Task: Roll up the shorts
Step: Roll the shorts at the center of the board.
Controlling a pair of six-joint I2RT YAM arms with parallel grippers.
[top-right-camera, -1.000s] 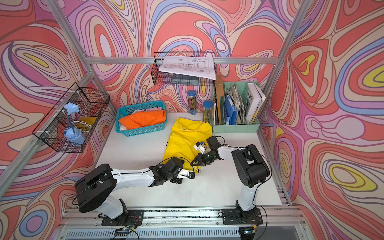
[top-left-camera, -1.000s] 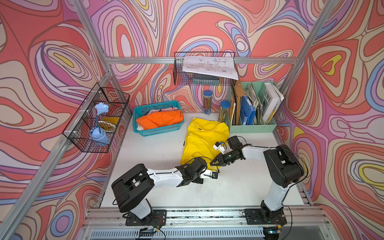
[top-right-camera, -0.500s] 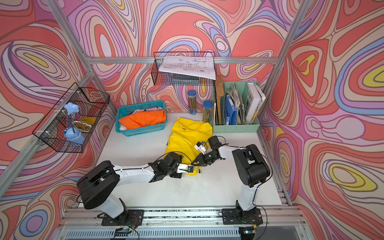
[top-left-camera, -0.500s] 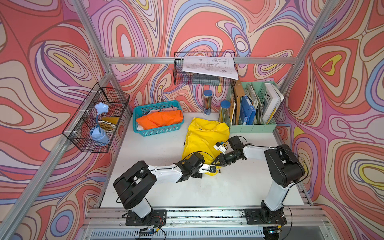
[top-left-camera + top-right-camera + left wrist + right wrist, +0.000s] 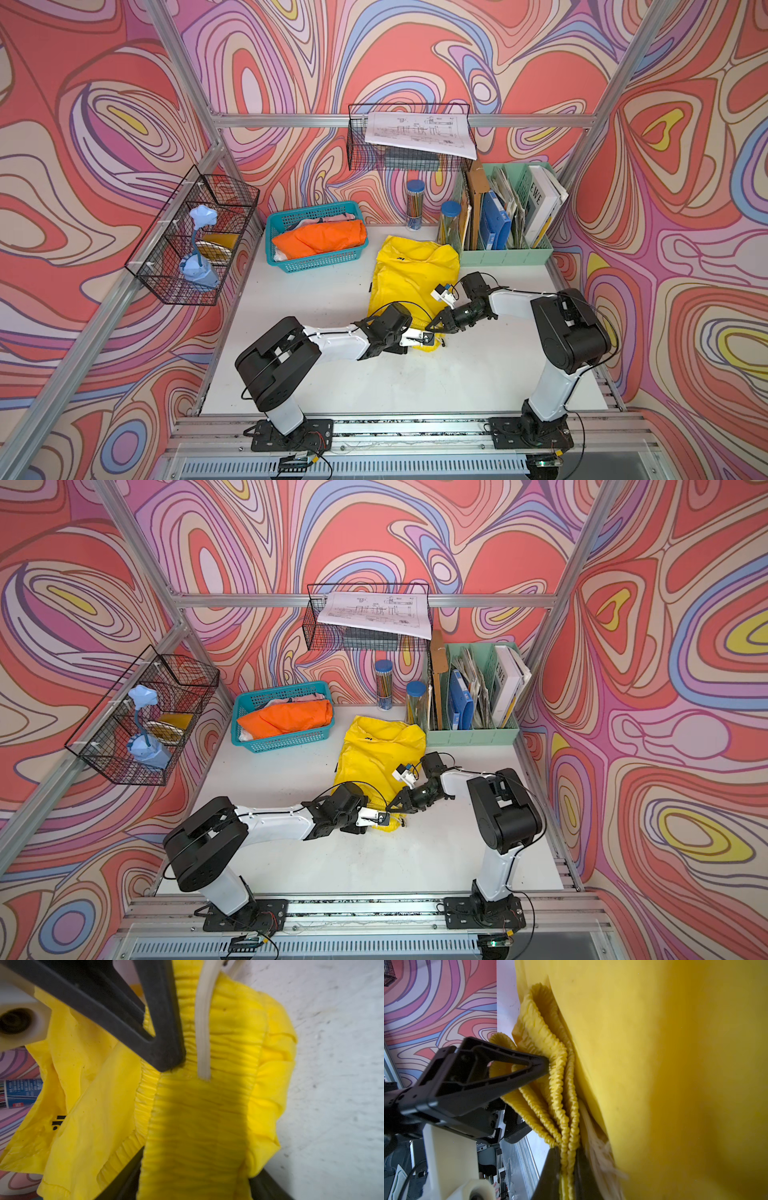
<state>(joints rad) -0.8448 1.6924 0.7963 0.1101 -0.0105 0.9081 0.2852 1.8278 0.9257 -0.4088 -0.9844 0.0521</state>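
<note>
The shorts (image 5: 409, 274) are lying on the white table (image 5: 332, 374) in both top views. Their leg end is pointing toward the green file organizer (image 5: 505, 257) at the back, and the gathered waistband (image 5: 429, 348) is bunching at the near end. Both grippers are sitting at that near end, just beside each other.

The right gripper (image 5: 436, 327) is extending in from the right side. In the right wrist view its jaws are standing narrow and are clamping a folded stack of waistband layers, with the rest of the garment hanging beside them.

The left gripper (image 5: 429, 338) is extending in from the left side. In the left wrist view its fingers (image 5: 128, 1174) are standing partly apart on either side of the waistband, and fabric is filling the gap. Whether they are pressing the fabric cannot be told. In that view one right fingertip is touching the waistband beside a pale cord (image 5: 202, 1022).
</note>
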